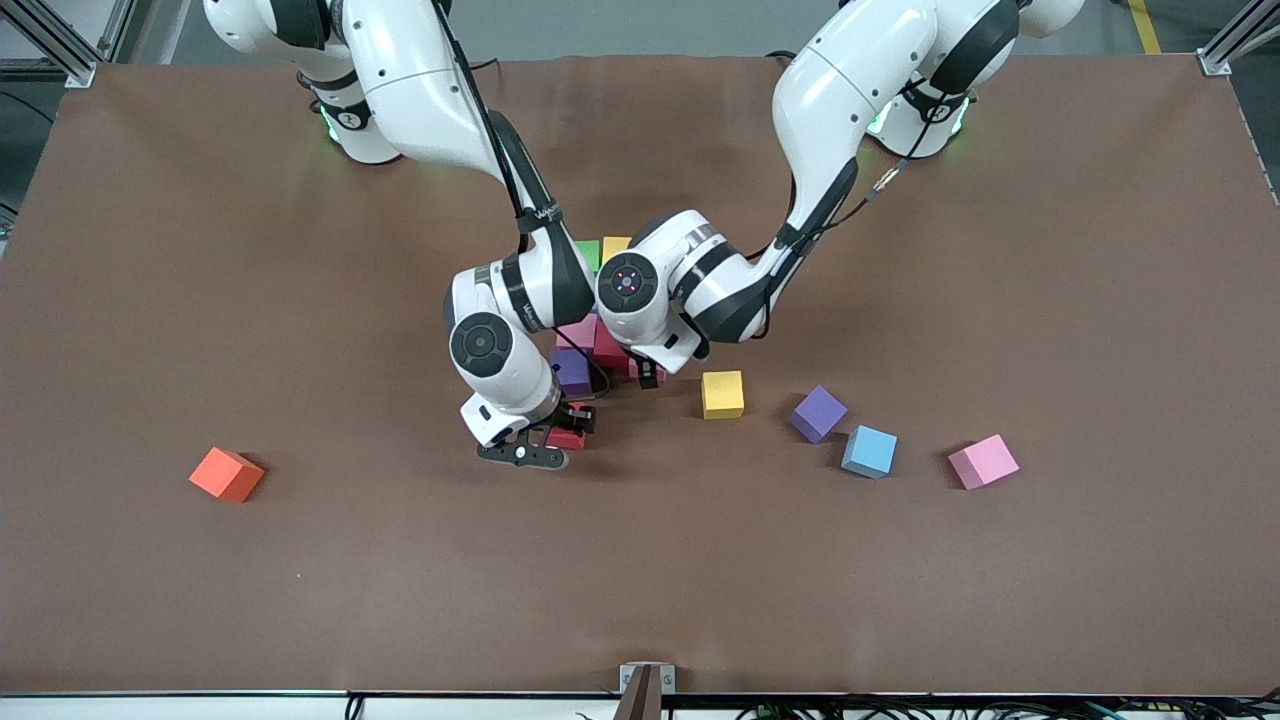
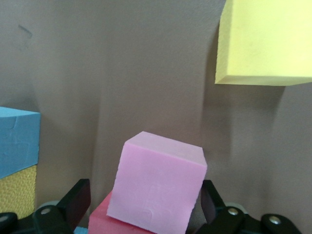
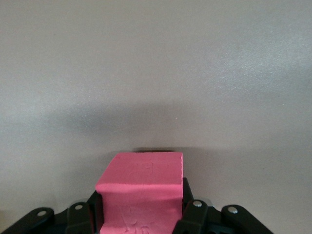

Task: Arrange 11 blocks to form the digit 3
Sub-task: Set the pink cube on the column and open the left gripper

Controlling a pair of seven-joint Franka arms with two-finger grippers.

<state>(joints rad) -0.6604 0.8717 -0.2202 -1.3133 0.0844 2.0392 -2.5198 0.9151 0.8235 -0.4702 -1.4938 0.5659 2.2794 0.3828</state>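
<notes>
In the front view, the right gripper (image 1: 563,432) is low at the table's middle, closed on a small red foam cube (image 1: 566,437). At its 12 o'clock a cluster of touching cubes lies mostly under the two wrists: a purple cube (image 1: 571,370), a darker red cube (image 1: 609,350), a pink foam cube (image 1: 578,331), then a green cube (image 1: 588,253) and a yellow cube (image 1: 614,247) farthest from the camera. The left gripper (image 1: 648,373) hangs over the cluster's edge. Loose cubes run from the cluster's 3 o'clock toward 4 o'clock: a yellow foam cube (image 1: 722,394), a second purple cube (image 1: 818,413), a light blue cube (image 1: 869,451) and a second pink cube (image 1: 983,461). An orange cube (image 1: 227,474) lies alone far out on the table's left side.

In the left wrist view, the black fingers (image 2: 73,202) stand spread wide, flanking a pink cube (image 2: 156,187) without pressing it.

In the right wrist view, the fingers (image 3: 192,217) clamp the red cube (image 3: 141,195) above bare brown table (image 3: 156,73).
</notes>
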